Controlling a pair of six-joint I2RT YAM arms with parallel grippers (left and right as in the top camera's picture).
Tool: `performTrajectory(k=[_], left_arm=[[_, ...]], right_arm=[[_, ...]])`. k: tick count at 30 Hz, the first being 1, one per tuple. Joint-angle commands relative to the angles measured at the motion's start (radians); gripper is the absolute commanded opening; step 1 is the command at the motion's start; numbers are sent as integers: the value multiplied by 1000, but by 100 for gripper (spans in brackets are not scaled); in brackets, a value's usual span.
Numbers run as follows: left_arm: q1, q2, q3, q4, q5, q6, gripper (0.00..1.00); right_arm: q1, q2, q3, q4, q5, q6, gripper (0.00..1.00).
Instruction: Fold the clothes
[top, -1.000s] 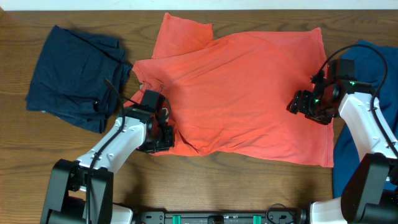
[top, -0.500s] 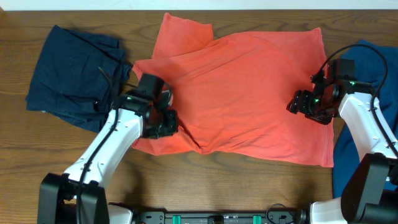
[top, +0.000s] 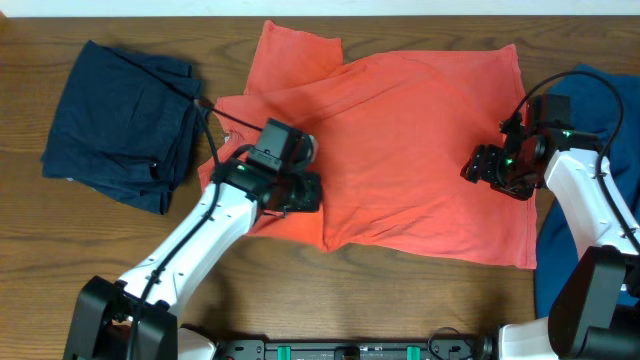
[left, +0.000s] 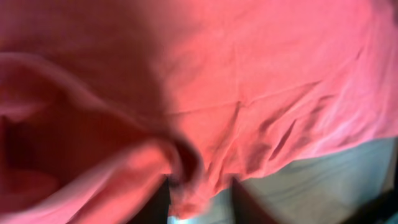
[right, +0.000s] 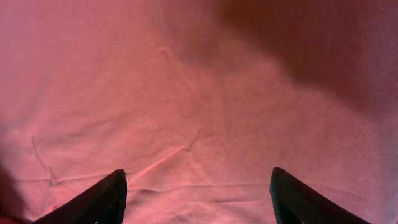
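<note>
Coral T-shirt (top: 400, 150) lengthwise left-right, neck leftward; both jaws apart, empty.

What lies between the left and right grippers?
Only the coral-red T-shirt, lightly creased; the overhead view shows nothing else between left gripper and right gripper.

We see a dark brown wooden table (top: 330, 300), its grain running left to right, the wood showing along the near side and far left corner, and a thin pale strip (top: 420, 6) beyond its far edge.
</note>
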Motion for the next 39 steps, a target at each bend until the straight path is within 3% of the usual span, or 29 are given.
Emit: performTrajectory(k=[1, 7, 14, 19, 22, 26, 28, 30, 31, 32, 39], left_arm=[[-23, -3, 8, -6, -91, -4, 46], [21, -14, 21, -71, -128, 15, 46], [174, -23, 30, -166, -306, 75, 51], [257, 26, 30, -134, -244, 127, 51], [261, 72, 30, -103, -160, 147, 52], [258, 145, 30, -80, -154, 146, 53], [258, 173, 30, -67, -153, 146, 49], [258, 187, 30, -55, -147, 146, 30], [258, 187, 31, -50, -147, 146, 14], [259, 185, 31, -40, -147, 146, 6], [258, 184, 39, 113, -147, 111, 6]], right_arm=[[2, 9, -3, 0, -12, -14, 72], [2, 9, -3, -10, -12, -14, 73], [2, 9, -3, -18, -12, -14, 73], [3, 9, -3, -16, -12, -14, 73], [3, 9, -3, -16, -12, -14, 73], [3, 9, -3, -18, -12, -14, 73], [3, 9, -3, -16, -12, -14, 73], [3, 9, -3, -14, -12, -14, 73], [3, 9, -3, -13, -12, -14, 73], [3, 9, -3, -12, -12, -14, 73], [3, 9, -3, -10, -12, -14, 73]])
